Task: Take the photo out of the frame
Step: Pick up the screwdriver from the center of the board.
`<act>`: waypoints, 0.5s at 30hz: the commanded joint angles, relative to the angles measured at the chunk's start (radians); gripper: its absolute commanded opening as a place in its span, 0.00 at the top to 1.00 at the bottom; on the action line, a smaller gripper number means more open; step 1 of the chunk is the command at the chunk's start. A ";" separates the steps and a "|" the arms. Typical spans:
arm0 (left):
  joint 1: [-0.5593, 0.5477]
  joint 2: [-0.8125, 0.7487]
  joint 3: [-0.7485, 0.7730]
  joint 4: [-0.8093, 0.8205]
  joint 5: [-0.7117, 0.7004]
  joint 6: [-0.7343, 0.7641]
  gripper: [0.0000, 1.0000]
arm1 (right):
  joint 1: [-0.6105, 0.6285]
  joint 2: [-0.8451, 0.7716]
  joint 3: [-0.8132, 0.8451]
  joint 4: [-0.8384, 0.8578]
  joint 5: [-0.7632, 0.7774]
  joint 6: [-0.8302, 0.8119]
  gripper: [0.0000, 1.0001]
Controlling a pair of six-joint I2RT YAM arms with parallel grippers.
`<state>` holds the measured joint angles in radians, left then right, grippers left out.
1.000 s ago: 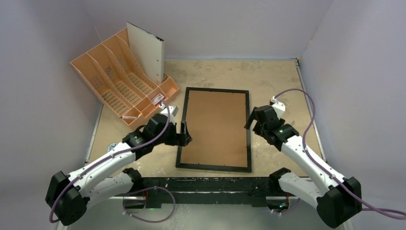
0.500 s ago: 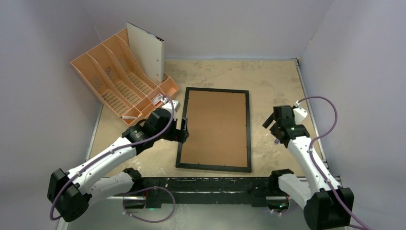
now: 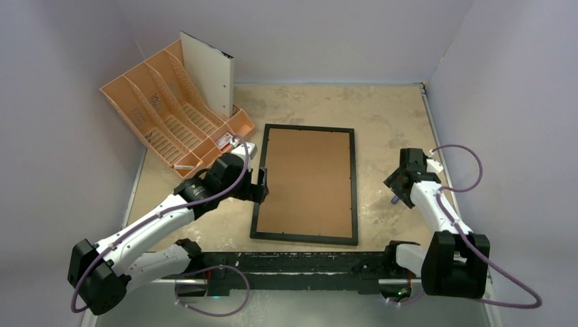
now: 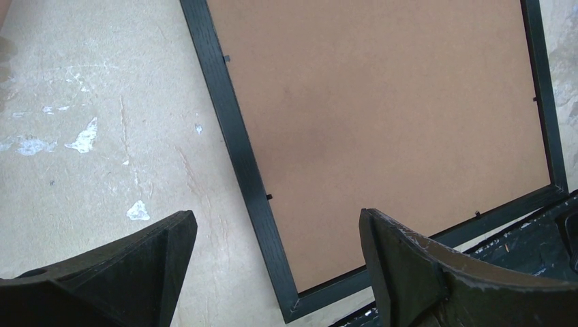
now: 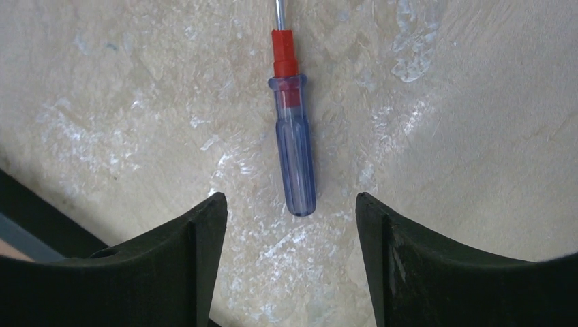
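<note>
The black frame [image 3: 354, 184] lies face down mid-table, its brown fibreboard back [image 3: 308, 180] up. It also shows in the left wrist view [image 4: 235, 146]. The photo is hidden under the backing. My left gripper [image 3: 261, 186] is open and empty, hovering over the frame's left rail near its near-left corner [image 4: 276, 221]. My right gripper [image 3: 399, 189] is open and empty, right of the frame, above a screwdriver [image 5: 294, 146] with a clear blue handle and red collar lying on the table.
An orange file organiser [image 3: 174, 116] with a white board [image 3: 208, 73] leaning in it stands at the back left. Purple walls close in the table. The black near-edge rail [image 3: 300, 262] runs along the front.
My right arm has swung away from the frame's right rail to the right and now hangs over the screwdriver. My left gripper has shifted slightly and stays at the left rail.
</note>
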<state>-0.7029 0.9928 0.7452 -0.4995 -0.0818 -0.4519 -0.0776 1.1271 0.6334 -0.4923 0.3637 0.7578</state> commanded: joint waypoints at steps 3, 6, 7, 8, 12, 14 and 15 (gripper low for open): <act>-0.004 0.006 0.024 0.032 0.005 0.006 0.06 | -0.034 0.090 0.039 0.067 -0.008 -0.070 0.33; -0.004 0.009 0.024 0.030 0.007 0.006 0.06 | -0.038 0.129 0.052 0.086 -0.021 -0.082 0.33; -0.004 0.006 0.026 0.027 0.001 0.005 0.06 | -0.040 0.144 0.055 0.091 -0.027 -0.083 0.34; -0.003 0.000 0.026 0.025 -0.010 0.005 0.06 | -0.041 0.158 0.055 0.099 -0.034 -0.084 0.36; -0.004 -0.018 0.018 0.026 -0.019 0.001 0.06 | -0.047 0.202 0.033 0.161 -0.044 -0.087 0.41; -0.003 -0.020 0.016 0.024 -0.018 0.000 0.06 | -0.056 0.225 0.028 0.179 -0.049 -0.082 0.48; -0.004 -0.021 0.015 0.025 -0.017 -0.001 0.06 | -0.058 0.236 0.022 0.195 -0.059 -0.082 0.49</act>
<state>-0.7029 0.9962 0.7452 -0.4953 -0.0864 -0.4522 -0.1192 1.3323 0.6483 -0.3614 0.3264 0.6884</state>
